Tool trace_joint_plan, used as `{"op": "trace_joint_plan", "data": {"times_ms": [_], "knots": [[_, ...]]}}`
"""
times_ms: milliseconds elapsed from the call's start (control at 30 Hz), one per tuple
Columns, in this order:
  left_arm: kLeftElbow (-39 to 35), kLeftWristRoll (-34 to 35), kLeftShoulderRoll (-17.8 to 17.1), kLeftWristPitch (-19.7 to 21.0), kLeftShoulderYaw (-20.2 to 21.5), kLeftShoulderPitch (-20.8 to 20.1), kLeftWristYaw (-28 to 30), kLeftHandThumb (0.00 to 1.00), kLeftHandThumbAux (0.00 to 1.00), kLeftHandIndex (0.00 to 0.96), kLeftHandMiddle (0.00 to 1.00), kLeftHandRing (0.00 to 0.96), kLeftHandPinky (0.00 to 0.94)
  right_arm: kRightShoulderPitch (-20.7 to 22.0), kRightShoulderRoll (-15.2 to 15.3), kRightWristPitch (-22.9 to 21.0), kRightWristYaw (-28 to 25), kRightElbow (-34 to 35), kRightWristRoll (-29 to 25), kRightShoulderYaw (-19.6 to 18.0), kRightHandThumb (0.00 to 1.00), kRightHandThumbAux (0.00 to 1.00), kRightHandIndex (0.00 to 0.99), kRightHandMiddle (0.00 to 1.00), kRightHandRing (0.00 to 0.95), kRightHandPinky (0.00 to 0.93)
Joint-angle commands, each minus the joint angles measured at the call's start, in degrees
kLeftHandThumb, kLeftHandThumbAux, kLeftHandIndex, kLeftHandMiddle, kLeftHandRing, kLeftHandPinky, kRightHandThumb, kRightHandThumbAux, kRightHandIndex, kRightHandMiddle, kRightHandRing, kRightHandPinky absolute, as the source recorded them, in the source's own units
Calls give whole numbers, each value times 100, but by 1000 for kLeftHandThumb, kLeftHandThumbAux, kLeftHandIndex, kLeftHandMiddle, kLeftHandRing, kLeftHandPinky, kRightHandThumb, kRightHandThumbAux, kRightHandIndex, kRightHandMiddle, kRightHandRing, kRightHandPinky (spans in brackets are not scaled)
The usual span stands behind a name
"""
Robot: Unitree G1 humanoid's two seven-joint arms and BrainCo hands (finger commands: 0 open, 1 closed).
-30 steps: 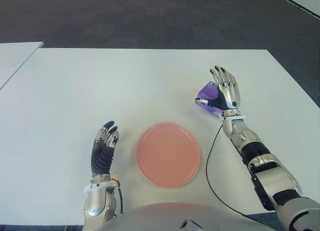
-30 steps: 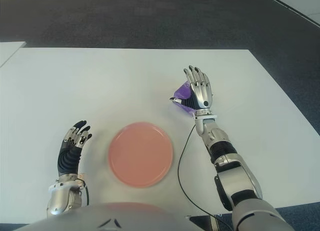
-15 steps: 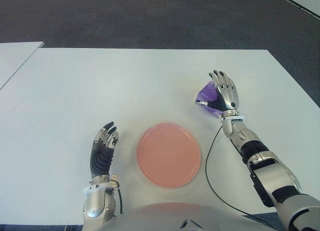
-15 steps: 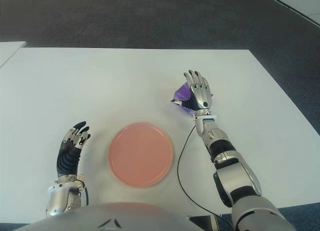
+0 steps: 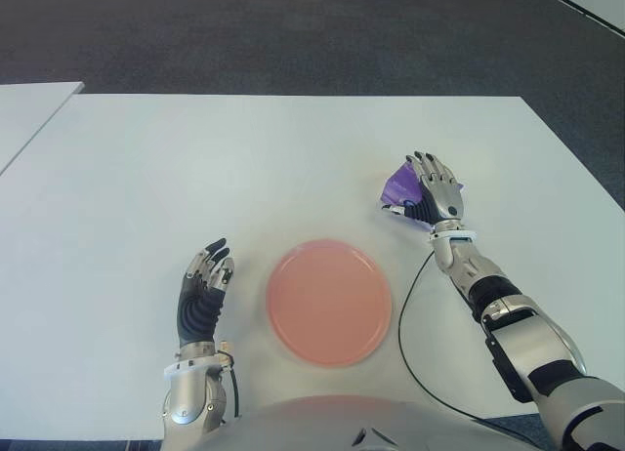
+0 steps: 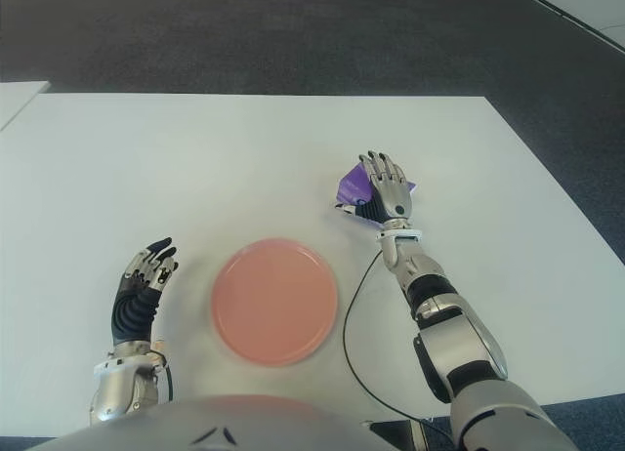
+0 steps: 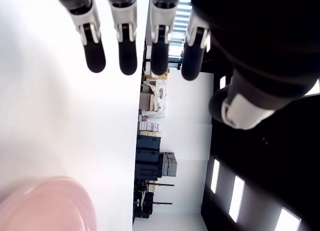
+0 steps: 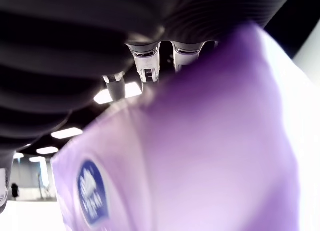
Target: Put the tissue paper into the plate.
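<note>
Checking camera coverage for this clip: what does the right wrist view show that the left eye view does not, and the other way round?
Only the right wrist view shows the blue logo on the purple tissue pack.

Only the left eye view shows the pink plate and the idle left hand, left of the plate.

Both show the right hand over the pack, fingers against it.

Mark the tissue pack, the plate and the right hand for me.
tissue pack (image 5: 397,186), left eye view, purple wrapper showing beside the fingers.
plate (image 5: 329,302), left eye view, bare pink centre.
right hand (image 5: 434,189), left eye view, back of the hand, over the pack.
</note>
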State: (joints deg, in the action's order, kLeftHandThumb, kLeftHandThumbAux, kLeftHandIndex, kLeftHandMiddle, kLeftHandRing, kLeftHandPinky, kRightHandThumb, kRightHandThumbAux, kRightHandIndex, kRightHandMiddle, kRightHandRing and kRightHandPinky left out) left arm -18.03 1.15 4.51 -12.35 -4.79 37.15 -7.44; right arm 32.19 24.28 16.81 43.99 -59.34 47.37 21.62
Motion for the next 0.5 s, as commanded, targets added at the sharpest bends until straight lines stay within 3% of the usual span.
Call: {"op": "trace_joint_plan", "data": {"times_ms": [33, 233, 500], "knots": [[-34, -58, 66, 42, 16, 51, -38, 248, 596, 262, 189, 181, 206, 131, -31, -16, -179, -186, -145, 66, 290, 498, 24, 45, 24, 67], [-54, -44, 56, 60, 20, 59, -21, 240, 584, 246, 184, 180, 215, 191, 20, 27, -433, -345, -260, 91, 297, 495, 14, 41, 23, 58], [-36, -6, 38, 68, 34, 52, 9, 240, 576, 247, 187, 188, 225, 195, 205, 39, -1173, -324, -444, 113, 261, 489, 1, 16, 4, 26]]}}
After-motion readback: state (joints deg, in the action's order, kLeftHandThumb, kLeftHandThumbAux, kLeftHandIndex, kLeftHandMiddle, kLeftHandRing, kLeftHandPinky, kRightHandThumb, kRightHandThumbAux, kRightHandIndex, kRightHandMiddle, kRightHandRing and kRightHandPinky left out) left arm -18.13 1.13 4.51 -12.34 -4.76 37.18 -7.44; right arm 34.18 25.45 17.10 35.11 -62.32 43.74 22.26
